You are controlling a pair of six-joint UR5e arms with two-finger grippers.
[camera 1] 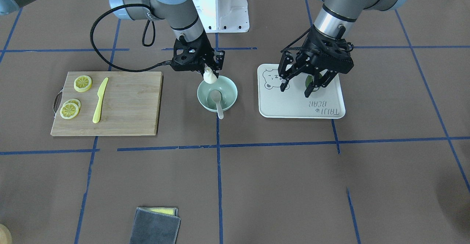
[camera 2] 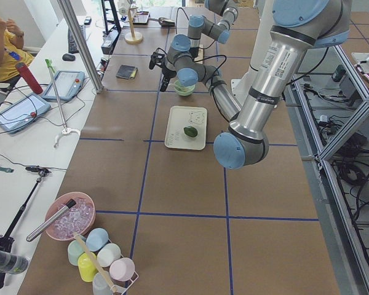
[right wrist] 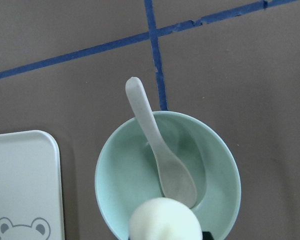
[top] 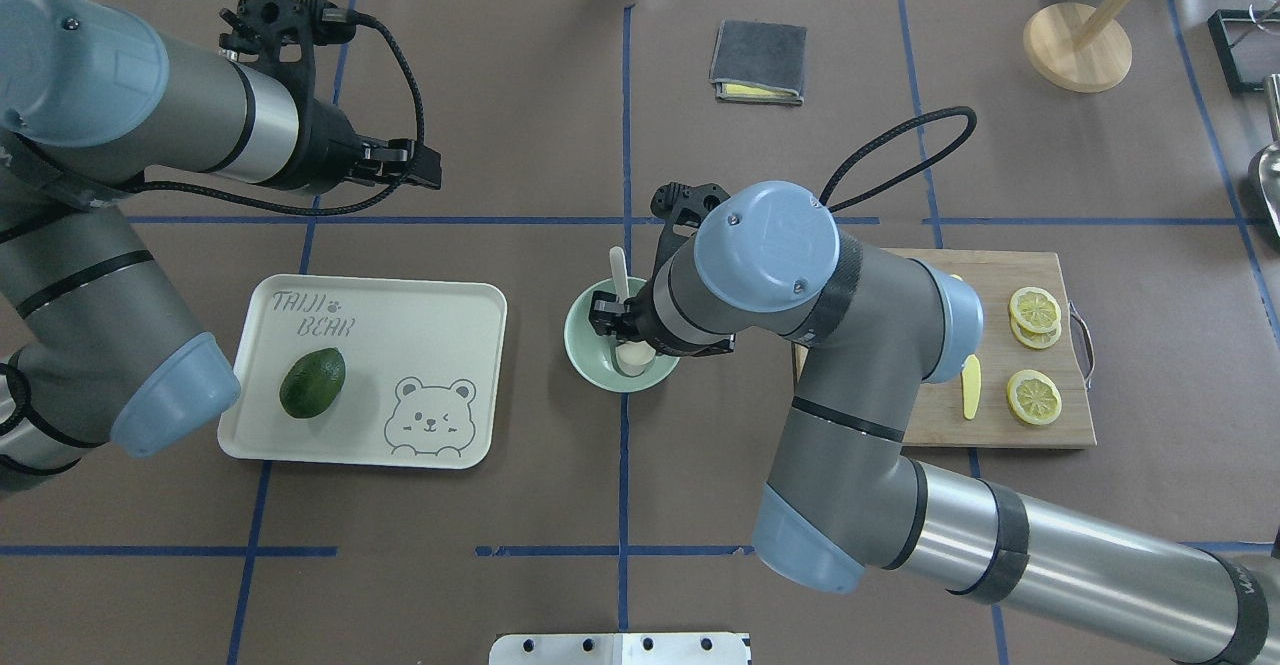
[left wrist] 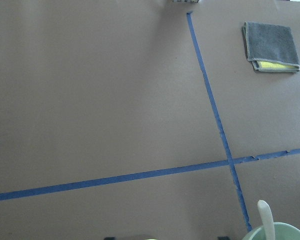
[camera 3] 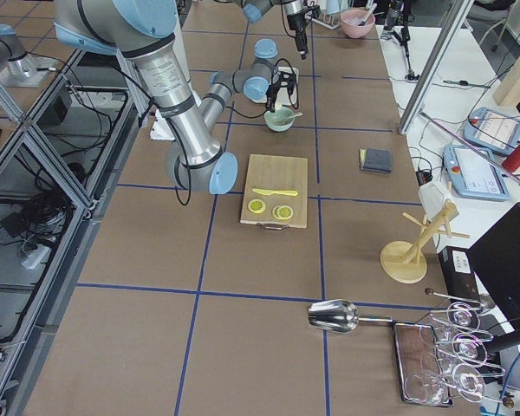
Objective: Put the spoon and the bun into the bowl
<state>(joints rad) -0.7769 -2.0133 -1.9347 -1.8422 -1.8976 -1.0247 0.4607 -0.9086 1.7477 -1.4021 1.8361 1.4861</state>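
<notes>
Standing across the bench from the robot, I'd call this job about three-quarters done. The spoon (camera 1: 217, 101) lies in the bowl (camera 1: 229, 90), scoop down on the bottom and handle poking out over the rim at 6 o'clock, so that half looks finished. The bun (camera 1: 210, 77) is not in yet. The right fingers (camera 1: 219, 65) are opening and letting it go over the bowl's 12 o'clock edge. From the right wrist camera it hangs inside the rim's outline, just above the spoon's scoop (whether it touches anything underneath I cannot tell, though it looks clear of the bowl). What's left, as I judge it, is small: finish letting the bun go, and lift the arm away without knocking the spoon handle.

The left fingers (camera 1: 285, 80) are spread wide with nothing between them. They hang above the tray (camera 1: 301, 112) at the bowl's 3 o'clock, where the avocado (top: 312, 382) lies. Nothing seems to be asked of that arm now. Out at 9 o'clock, the chopping board (camera 1: 128, 101) with its lemon slices (camera 1: 82, 83) and yellow knife (camera 1: 100, 99) is no part of this.
</notes>
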